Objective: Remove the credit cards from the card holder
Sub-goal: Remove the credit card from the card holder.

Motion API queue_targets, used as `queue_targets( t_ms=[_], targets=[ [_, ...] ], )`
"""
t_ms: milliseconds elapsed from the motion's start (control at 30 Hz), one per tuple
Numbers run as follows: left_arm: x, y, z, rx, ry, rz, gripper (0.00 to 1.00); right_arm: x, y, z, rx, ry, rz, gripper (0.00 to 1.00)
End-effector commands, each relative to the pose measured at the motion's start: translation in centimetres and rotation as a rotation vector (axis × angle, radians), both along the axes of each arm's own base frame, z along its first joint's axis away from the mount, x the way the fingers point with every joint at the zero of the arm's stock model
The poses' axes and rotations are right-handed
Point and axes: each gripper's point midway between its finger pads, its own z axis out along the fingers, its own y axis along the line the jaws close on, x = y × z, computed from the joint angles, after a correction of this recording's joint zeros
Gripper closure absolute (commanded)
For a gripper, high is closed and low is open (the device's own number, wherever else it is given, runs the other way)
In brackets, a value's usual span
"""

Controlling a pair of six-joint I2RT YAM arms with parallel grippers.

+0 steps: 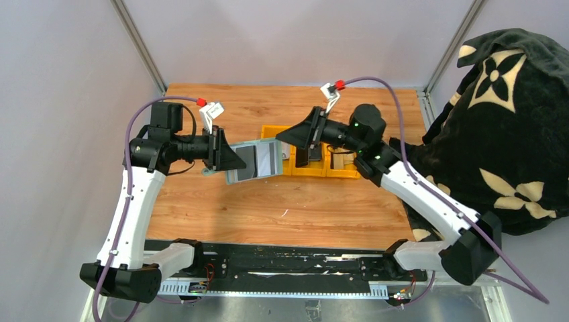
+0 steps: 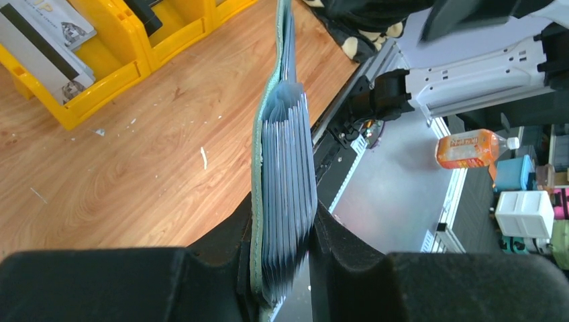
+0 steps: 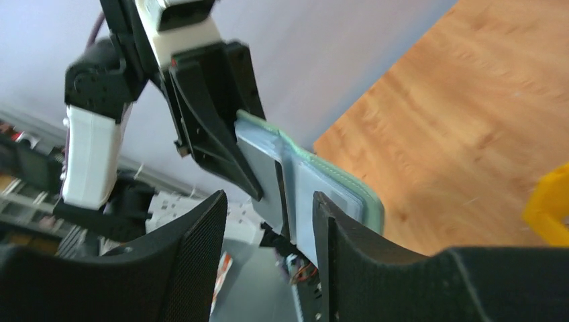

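Above the tabletop's middle, toward the far edge, the left gripper (image 1: 231,161) clamps one end of the seemingly light, floppy card holder (image 1: 258,161) while the right gripper (image 3: 268,201) hangs spread at its free end, where any thin, slick cards inside likely need pinching by an edge

A fixed camera above and behind me looks down across the whole table (image 1: 282,208). My left wrist camera sights close along the card holder (image 2: 285,201) edge-on; my right wrist camera faces its flat side, from somewhat farther off.
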Motion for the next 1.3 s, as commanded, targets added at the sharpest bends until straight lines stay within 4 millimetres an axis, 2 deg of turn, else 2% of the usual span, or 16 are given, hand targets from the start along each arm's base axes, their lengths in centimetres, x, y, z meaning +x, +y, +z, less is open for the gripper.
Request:
queue_targets(
  t_ms=[0, 200, 333, 667, 1000, 1133, 1267],
  targets=[
    [-0.8, -0.2, 1.1, -0.026, -0.049, -0.050, 1.00, -3.7, 3.1, -0.6, 0.026, 0.055, 0.254, 0.48],
    [-1.0, -0.2, 1.2, -0.031, -0.046, -0.052, 1.00, -4.9, 4.9, -1.9, 0.045, 0.096, 0.345, 0.50],
    [-1.0, -0.3, 1.2, -0.034, -0.044, -0.056, 1.00, -5.2, 5.2, -2.5, 0.046, 0.112, 0.370, 0.55],
    [-1.5, -0.7, 2.2, -0.080, -0.028, -0.086, 1.00, -5.5, 5.9, -4.4, 0.028, 0.155, 0.385, 0.56],
    [-2.5, -1.2, 3.4, -0.146, -0.007, -0.142, 0.97, -5.5, 5.9, -4.3, 0.019, 0.138, 0.371, 0.56],
    [-2.6, -1.4, 3.6, -0.159, 0.003, -0.153, 0.93, -6.0, 6.7, -4.5, 0.015, 0.134, 0.382, 0.60],
    [-3.1, -1.6, 4.2, -0.196, 0.012, -0.189, 0.85, -6.1, 7.7, -5.2, -0.004, 0.160, 0.368, 0.76]
  ],
)
